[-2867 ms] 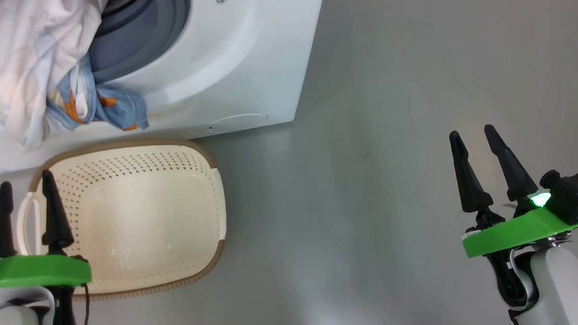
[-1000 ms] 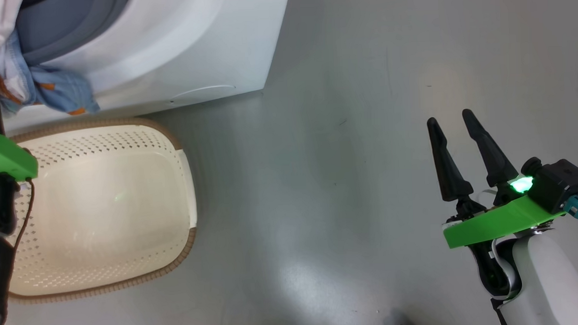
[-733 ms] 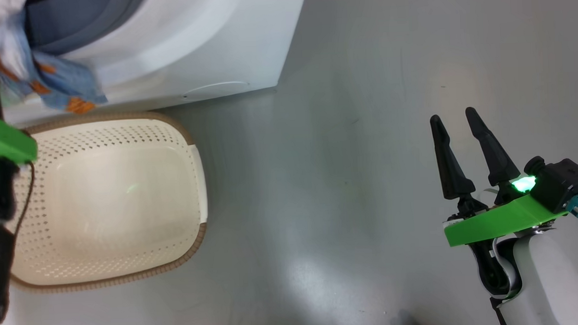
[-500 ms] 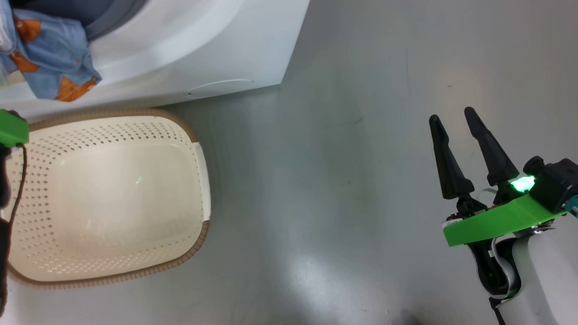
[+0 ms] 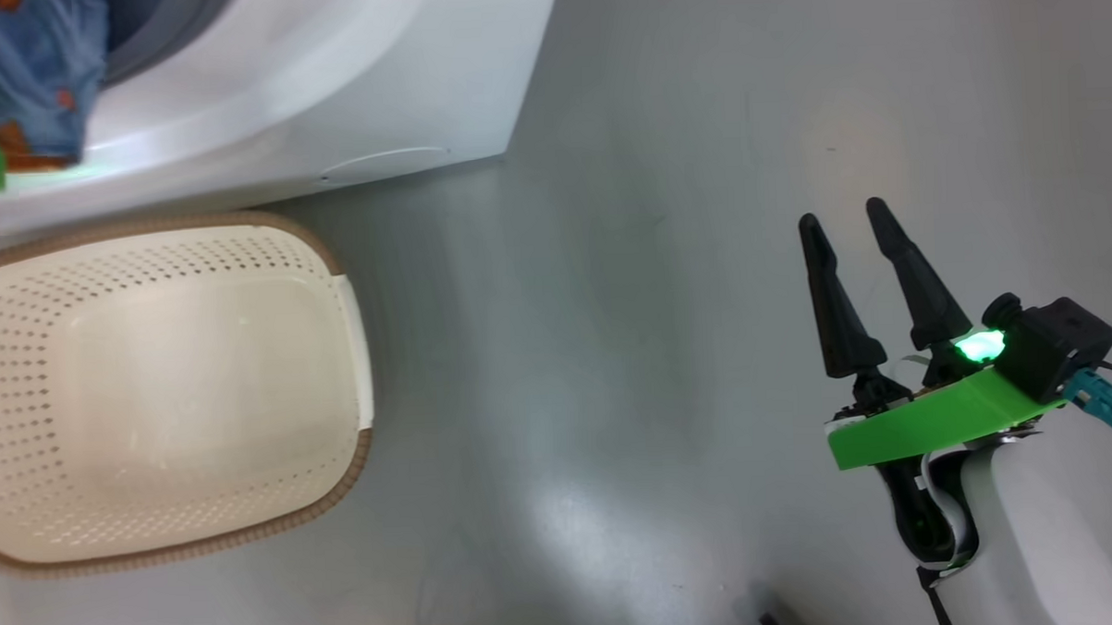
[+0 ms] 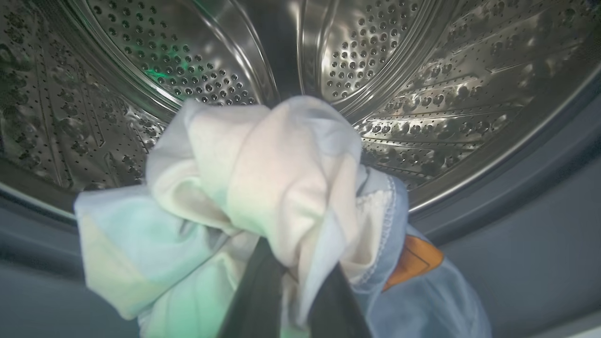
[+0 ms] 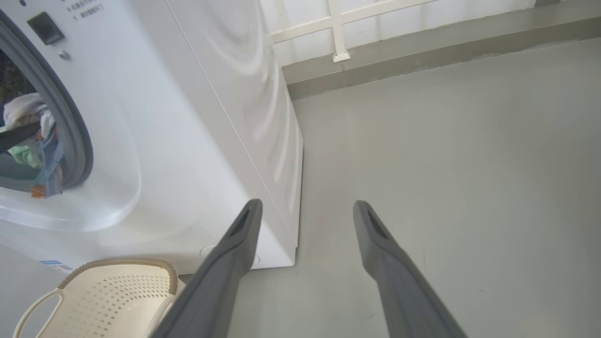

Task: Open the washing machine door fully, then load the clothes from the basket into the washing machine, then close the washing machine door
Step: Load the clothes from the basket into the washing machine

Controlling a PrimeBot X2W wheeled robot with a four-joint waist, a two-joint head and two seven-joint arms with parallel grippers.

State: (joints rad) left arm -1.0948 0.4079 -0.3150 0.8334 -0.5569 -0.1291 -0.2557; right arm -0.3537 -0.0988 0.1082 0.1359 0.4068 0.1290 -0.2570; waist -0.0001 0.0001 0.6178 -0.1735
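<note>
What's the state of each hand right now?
Left hand: closed on the clothes, at the washing machine opening.
Right hand: open, holding nothing.

The basket (image 5: 192, 219) sits on the grey floor (image 5: 630, 301), close before the washing machine (image 5: 372, 69). Blue clothes (image 5: 39, 62) hang at its opening. The right hand (image 5: 841, 213) hovers well apart, fingers spread.
</note>
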